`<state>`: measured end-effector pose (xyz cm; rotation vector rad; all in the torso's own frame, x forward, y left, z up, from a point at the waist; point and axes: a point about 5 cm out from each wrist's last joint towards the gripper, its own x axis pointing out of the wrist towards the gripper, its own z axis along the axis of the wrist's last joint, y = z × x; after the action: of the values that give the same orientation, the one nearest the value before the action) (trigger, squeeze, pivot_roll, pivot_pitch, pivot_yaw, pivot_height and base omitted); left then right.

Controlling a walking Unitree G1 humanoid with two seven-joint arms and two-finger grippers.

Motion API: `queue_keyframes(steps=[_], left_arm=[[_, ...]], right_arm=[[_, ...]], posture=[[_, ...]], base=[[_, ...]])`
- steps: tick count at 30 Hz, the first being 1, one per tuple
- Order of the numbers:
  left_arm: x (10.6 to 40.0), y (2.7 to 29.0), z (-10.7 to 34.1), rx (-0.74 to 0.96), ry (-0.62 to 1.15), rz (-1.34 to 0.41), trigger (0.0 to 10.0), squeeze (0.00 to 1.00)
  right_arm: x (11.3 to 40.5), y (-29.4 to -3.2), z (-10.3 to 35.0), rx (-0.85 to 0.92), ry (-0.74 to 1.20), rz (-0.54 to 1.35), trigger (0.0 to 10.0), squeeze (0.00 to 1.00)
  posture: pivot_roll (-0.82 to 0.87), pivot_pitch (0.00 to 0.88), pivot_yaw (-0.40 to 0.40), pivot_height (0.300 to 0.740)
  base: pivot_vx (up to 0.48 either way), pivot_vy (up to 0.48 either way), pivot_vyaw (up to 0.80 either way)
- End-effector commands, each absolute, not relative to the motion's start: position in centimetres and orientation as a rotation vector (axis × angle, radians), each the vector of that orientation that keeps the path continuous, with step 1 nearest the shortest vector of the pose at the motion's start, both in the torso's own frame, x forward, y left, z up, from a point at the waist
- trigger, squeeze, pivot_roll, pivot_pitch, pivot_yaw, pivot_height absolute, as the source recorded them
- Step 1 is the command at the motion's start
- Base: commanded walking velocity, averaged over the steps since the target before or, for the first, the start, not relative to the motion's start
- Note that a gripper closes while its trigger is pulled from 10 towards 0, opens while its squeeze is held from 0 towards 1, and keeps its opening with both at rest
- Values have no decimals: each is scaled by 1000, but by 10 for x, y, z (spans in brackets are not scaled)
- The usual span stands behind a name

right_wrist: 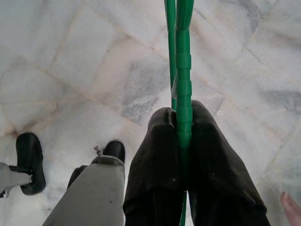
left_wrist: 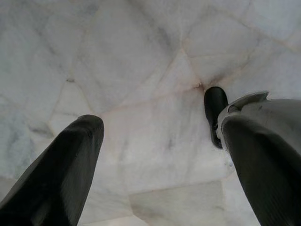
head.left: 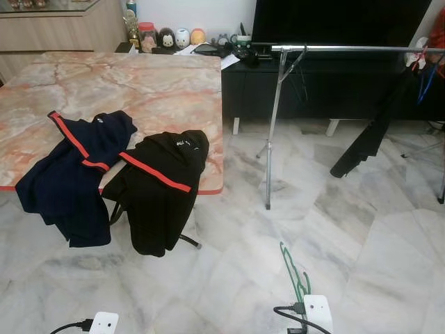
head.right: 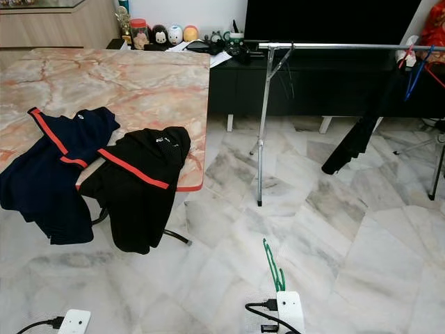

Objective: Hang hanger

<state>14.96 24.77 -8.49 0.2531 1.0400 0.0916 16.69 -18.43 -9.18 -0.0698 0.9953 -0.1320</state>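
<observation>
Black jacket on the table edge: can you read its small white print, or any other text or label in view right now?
Black jacket: small white print near the collar, too blurred to read.
Navy jacket: tiny white mark, unreadable.
Jars and figurines behind the table: no legible labels.
Green hanger in the right gripper: no text.

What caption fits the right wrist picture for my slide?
The right gripper pinches a green hanger above the marble floor.

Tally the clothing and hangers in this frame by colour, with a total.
Navy jacket with red stripe on table: 1
Black jacket with red stripe on table: 1
Black garment on rail: 1
Green hanger in right gripper: 1
Total: at least 4, plus the hangers on the rail
</observation>
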Motion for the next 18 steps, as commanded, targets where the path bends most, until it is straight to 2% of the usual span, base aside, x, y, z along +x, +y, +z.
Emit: queue_keyframes(steps=[1,10,16,18], left_arm=[[148,245,-87,271,1049,76,10000,0],[152,240,-87,302,1051,41,10000,0],[151,239,-87,299,1051,43,10000,0],[151,239,-88,299,1052,41,10000,0]], right_arm=[[165,-185,-92,-48,993,-154,10000,0],[166,-183,-93,-36,996,-144,10000,0],[168,-182,-92,-132,999,-56,10000,0],[167,-183,-92,-117,999,-93,10000,0]], posture=[[14,0,-64,740],[11,0,-57,740],[13,0,-58,740],[15,0,-60,740]], base=[[0,0,0],[0,0,0],[0,-257,0],[0,-259,0]])
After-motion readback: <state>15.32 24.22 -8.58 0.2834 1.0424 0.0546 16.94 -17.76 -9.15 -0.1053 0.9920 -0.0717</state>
